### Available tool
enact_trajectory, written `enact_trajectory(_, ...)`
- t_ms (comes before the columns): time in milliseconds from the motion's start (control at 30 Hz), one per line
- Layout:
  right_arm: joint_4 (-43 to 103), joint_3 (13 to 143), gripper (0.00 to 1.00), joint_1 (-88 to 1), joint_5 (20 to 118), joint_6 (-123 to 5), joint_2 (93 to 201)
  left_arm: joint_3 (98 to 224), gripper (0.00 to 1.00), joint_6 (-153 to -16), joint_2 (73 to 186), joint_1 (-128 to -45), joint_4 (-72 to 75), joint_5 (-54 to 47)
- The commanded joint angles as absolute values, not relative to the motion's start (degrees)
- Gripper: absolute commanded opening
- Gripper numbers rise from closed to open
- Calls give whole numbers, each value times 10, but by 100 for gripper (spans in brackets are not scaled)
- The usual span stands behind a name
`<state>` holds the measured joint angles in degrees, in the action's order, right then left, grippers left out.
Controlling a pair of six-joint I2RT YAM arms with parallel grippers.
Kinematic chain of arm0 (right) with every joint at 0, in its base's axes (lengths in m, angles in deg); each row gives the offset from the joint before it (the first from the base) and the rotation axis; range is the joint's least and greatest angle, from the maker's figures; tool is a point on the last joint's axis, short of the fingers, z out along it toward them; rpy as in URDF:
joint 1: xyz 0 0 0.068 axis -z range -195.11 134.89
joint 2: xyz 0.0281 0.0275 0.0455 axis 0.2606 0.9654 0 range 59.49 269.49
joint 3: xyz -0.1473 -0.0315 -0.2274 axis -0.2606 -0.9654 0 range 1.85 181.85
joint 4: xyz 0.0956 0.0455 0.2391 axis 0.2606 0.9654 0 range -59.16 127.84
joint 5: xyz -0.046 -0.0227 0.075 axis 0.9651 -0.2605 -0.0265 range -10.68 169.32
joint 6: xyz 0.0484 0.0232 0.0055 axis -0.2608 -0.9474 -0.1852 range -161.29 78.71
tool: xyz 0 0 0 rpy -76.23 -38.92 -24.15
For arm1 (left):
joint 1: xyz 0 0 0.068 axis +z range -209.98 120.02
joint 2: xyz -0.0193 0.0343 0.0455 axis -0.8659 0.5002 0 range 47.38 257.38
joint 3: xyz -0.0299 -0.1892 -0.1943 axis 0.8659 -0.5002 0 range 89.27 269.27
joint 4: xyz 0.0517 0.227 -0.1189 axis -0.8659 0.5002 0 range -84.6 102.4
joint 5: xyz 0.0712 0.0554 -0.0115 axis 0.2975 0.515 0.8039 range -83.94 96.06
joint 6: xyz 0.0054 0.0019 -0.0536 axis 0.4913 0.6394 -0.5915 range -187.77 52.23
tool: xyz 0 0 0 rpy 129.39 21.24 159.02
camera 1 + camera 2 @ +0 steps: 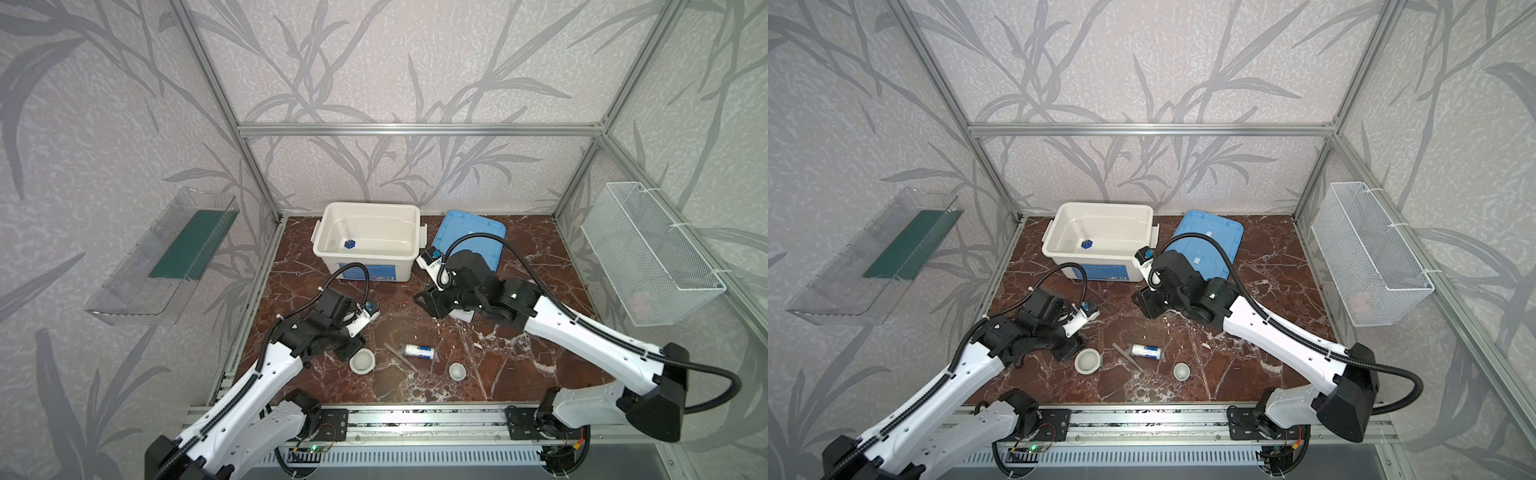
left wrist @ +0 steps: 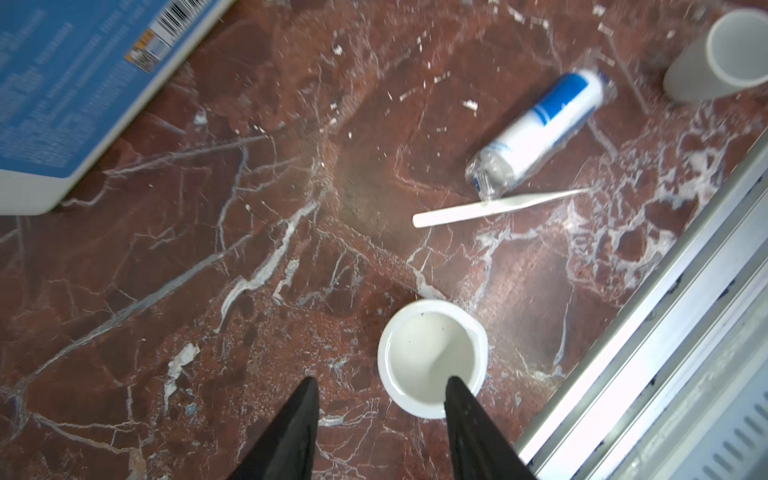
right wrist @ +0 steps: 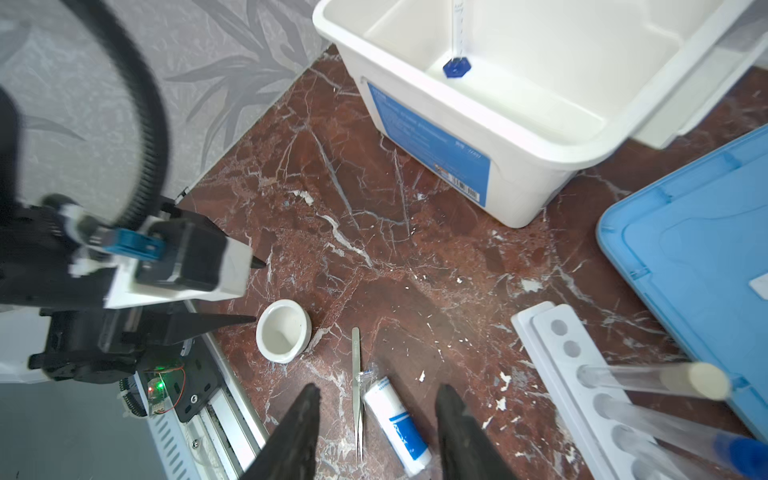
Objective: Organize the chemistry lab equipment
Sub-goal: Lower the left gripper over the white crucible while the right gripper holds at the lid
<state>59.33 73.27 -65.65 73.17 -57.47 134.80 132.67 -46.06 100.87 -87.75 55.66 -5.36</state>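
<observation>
My left fingers (image 2: 299, 424) stand apart and empty. The wider ceramic cup (image 2: 432, 357) sits upright just ahead, off to one side — one tip shows over its mouth, the other over bare marble surface (image 2: 208, 249). The left arm is nearer. My right fingers (image 3: 461, 428), also parted and empty, hover over the tweezers (image 3: 356, 386) and bottle (image 3: 397, 424), both clear of the cup.

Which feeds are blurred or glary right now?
Left wrist view: mostly sharp, small print on the bin label unreadable, glare on the rail. Right wrist view: tabletop sharp, near test tubes soft. Both top views: crisp, evenly lit.
</observation>
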Motion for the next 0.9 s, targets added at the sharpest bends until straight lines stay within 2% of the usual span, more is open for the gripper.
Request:
enact_trajectory(0, 594, 710, 47, -644, 712, -563, 1308, 1343, 50, -391, 1059, -885, 609, -34)
enact_trajectory(200, 596, 684, 47, -609, 696, -564, 1270, 1356, 48, -377, 1151, -888, 597, 5)
enact_trajectory(433, 589, 658, 47, -566, 675, -572, 1251, 1387, 47, -351, 1230, -889, 611, -10)
enact_trajectory(867, 574, 647, 47, -534, 652, -575, 1263, 1390, 41, -342, 1291, -905, 608, 6)
